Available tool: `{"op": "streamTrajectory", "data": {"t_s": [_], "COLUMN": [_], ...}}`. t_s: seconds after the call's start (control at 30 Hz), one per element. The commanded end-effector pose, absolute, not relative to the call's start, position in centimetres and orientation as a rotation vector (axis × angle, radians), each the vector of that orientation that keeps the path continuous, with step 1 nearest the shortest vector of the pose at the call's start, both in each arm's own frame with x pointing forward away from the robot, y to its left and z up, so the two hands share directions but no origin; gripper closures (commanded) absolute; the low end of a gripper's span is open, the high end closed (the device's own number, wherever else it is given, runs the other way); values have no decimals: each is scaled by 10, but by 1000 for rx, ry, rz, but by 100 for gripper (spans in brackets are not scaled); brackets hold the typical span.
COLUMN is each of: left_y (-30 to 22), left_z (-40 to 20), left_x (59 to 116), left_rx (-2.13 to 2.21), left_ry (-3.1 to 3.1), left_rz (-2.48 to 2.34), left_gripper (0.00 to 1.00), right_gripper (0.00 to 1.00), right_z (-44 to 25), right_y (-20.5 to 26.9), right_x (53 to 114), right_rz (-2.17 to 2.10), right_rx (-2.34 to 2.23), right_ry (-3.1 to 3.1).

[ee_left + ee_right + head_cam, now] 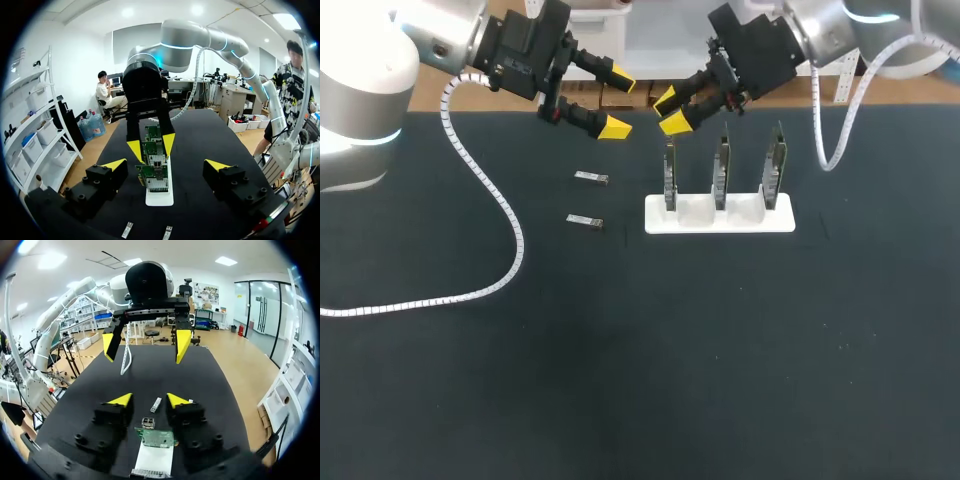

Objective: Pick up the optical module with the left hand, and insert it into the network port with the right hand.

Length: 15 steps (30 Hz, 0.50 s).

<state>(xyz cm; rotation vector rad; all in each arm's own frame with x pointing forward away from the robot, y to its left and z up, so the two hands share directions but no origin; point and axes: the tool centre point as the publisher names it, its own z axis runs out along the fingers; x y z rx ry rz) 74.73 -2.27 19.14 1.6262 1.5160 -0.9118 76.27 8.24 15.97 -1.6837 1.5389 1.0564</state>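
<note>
Shows, nearest on the black table [640, 380], a white coiled cable [470, 290] trailing in from the left edge and climbing toward the left arm [360, 100].

Finds two modules lying flat farther in, left of centre: the nearer optical module [585, 221] and the farther optical module [591, 178], close together but apart, untouched by either gripper.

Sets a white stand [720, 218] just to the right of them, with three circuit boards upright in a left-to-right row: left board [670, 175], middle board [721, 170], right board [775, 165].

Catches the left gripper [618, 102] hanging in the air beyond the modules, near the table's far edge, yellow tips spread wide with nothing between them.

Places the right gripper [669, 110] just to the right of it, above and beyond the left board, tips parted more narrowly and equally empty.

Looks, from the right wrist, down past those parted tips onto one module flat on the table ahead, with a board's top edge and its metal network port [148, 422] close underneath, and the left gripper facing from farther along the table.

Frames, from the left wrist, the stand and its boards end-on ahead between the wide fingers, the right gripper's tips straddling the boards from above, and both modules on the table below.
</note>
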Motion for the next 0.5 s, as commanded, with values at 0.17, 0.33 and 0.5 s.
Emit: {"op": "streamTrajectory", "data": {"t_s": [0.17,0.33,0.5], "left_y": [-23,-23,-23], "left_z": [192,192,192], "left_x": [749,749,749], "left_rx": [1632,1632,1632], "left_ry": [1520,1520,1520], "left_rz": [-914,-914,-914], "left_gripper": [0,0,0], "right_gripper": [100,100,100], "right_z": [160,160,153], "right_y": [82,82,79], "right_x": [760,760,756], "right_rz": [1051,1051,1068], "right_rx": [-1680,-1680,-1659], "right_ry": [1540,1540,1552]}}
